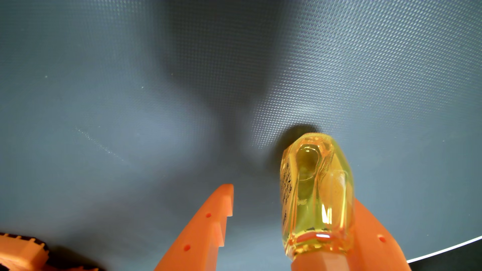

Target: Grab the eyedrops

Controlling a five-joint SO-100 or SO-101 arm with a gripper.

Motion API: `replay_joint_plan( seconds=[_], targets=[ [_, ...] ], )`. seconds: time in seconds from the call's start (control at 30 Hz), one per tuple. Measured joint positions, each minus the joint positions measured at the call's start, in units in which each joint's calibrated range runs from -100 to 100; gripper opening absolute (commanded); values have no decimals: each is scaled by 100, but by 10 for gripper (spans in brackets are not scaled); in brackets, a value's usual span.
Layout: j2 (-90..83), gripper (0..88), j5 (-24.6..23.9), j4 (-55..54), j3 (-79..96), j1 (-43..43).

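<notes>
In the wrist view, the orange jaws (292, 203) point down at a dark gray mat (130, 91) that covers the bench. The jaws are spread apart, and they do not squeeze anything right now.

The little yellow eyedrops bottle (317, 192) is see-through, with yellow liquid and a bubble inside. It sits in the gap between the two jaws, but not in the middle. It is pressed up close to the jaw on the right side of the view, and looks like it touches it. The jaw on the left side, the one with teeth (224, 216), is apart from the bottle, with bare mat showing between them. The bottle has small black writing down one side. I cannot tell if the bottle stands on the mat or leans on the jaw. A dark shadow lies on the mat just past its far end.

The jaws are wide so the bottle can fit between them. I think the grab is close but not done yet. The right jaw needs to swing in until the bottle meets the toothed jaw. The bottle looks smooth and shiny, so it could slip or roll away if the squeeze pushes it sideways.

A white edge (443, 251) of the mat shows in the bottom right corner.
</notes>
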Motion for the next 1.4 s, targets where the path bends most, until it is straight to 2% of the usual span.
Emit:
replay_joint_plan(
  seconds=[0.9,1.17,1.4],
  targets=[
    [136,197,5,-506,172,0],
    [161,14,0,-584,172,30],
    [161,8,0,-575,172,7]
  ],
)
